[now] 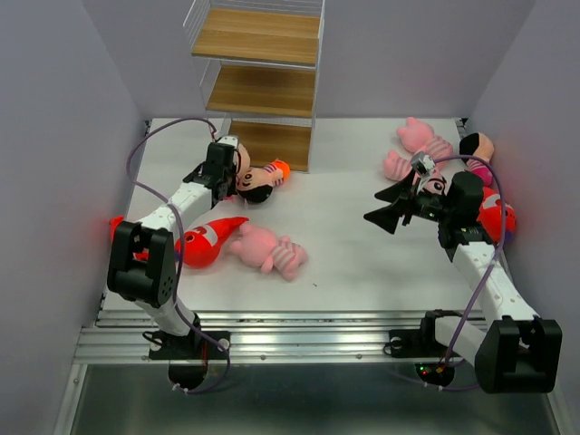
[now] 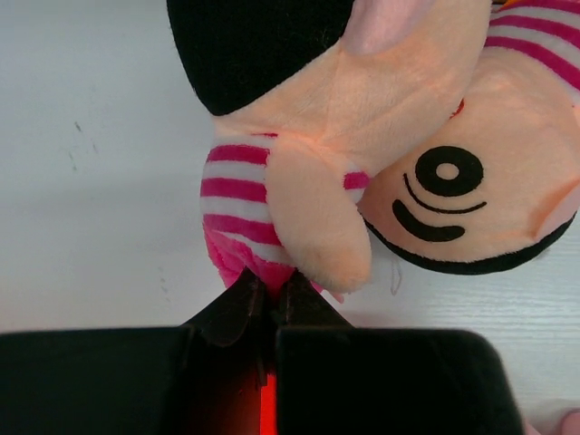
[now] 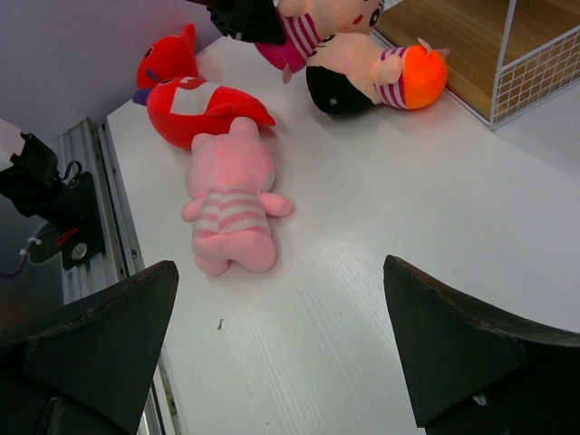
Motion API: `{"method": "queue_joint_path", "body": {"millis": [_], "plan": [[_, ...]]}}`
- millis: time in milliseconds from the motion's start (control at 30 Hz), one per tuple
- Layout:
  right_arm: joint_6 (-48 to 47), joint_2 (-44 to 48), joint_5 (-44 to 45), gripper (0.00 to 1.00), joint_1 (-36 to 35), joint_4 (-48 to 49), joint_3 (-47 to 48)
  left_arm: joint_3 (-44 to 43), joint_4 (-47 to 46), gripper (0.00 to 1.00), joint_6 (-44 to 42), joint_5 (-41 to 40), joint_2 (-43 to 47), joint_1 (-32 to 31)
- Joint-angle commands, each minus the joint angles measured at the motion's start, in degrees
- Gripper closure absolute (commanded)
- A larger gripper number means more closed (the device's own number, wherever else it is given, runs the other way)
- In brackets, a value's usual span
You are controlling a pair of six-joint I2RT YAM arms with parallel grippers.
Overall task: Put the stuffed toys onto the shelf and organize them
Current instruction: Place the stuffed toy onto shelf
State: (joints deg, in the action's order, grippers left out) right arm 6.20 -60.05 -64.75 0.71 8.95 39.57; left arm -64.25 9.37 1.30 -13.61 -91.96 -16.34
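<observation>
Left gripper (image 2: 269, 292) is clenched on a small pinch of pink fabric at the bottom edge of a round-faced dark-haired plush doll in pink-and-white stripes (image 2: 237, 204). That doll is at the back-left of the white table (image 1: 362, 263), just in front of the tall three-tier shelf of light wooden boards in a white wire frame (image 1: 261, 89). Can't tell if it is lifted yet. No toy shows on the boards. A second dark-haired doll with an orange end (image 3: 376, 77) lies touching the held one. Right gripper (image 3: 281, 270) is spread wide, holding nothing, over the table on the right. A red white-bellied plush shark (image 1: 210, 237) and a pink plush animal with a striped body (image 1: 267, 249) lie mid-left, with more toys at the far right.

Risks:
- The grip is thin, on soft cloth only. The heavy head will likely hang and swing, and the fabric may slip out on the lift.
- The touching doll may get dragged or rolled along.
- A dangling toy could catch the wire frame on the way in, or flop off a board edge.

Writing: none readable, and no brand tag or label is visible. The black marks on the face are the doll's features, not text.
</observation>
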Motion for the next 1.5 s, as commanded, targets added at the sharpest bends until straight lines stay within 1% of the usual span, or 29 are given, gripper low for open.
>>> {"method": "queue_joint_path", "body": {"millis": [0,67,233,500,633,700,767,933,1200,1467], "plan": [[-1.0,-0.2,-0.8,0.0,-0.3,0.6,0.7,-3.2,-3.7,1.0,-1.0,7.2,-0.3,0.1],[-1.0,-0.3,-0.9,0.0,-0.3,0.6,0.7,-2.6,-4.7,1.0,-1.0,11.4,-0.9,-0.3],[-1.1,-0.4,-0.9,0.0,-0.3,0.6,0.7,-0.7,-7.0,1.0,-0.9,16.8,-1.8,-2.9],[-1.3,-0.7,-0.9,0.0,-0.3,0.5,0.8,0.7,-8.5,1.0,-1.0,21.1,-3.0,-7.9],[-1.3,-0.8,-0.9,0.0,-0.3,0.5,0.7,1.2,-8.7,1.0,-0.3,20.3,-0.9,-9.1],[-1.2,-0.8,-1.0,0.0,-0.3,0.5,0.7,1.3,-8.6,1.0,0.2,17.4,0.3,-8.5],[-1.2,-0.8,-1.1,0.0,-0.3,0.5,0.7,0.6,-7.9,1.0,1.3,16.2,1.8,-7.0],[-1.4,-0.7,-1.3,0.0,-0.3,0.4,0.8,-0.9,-6.8,1.0,2.7,15.2,2.4,-3.4],[-1.4,-0.5,-1.2,0.0,-0.3,0.3,0.8,-2.6,-9.5,1.0,3.9,23.1,-0.6,3.8],[-1.5,-0.8,-1.6,0.0,-0.3,0.1,0.9,-9.8,-10.2,1.0,2.7,23.9,-6.8,7.0]]}}
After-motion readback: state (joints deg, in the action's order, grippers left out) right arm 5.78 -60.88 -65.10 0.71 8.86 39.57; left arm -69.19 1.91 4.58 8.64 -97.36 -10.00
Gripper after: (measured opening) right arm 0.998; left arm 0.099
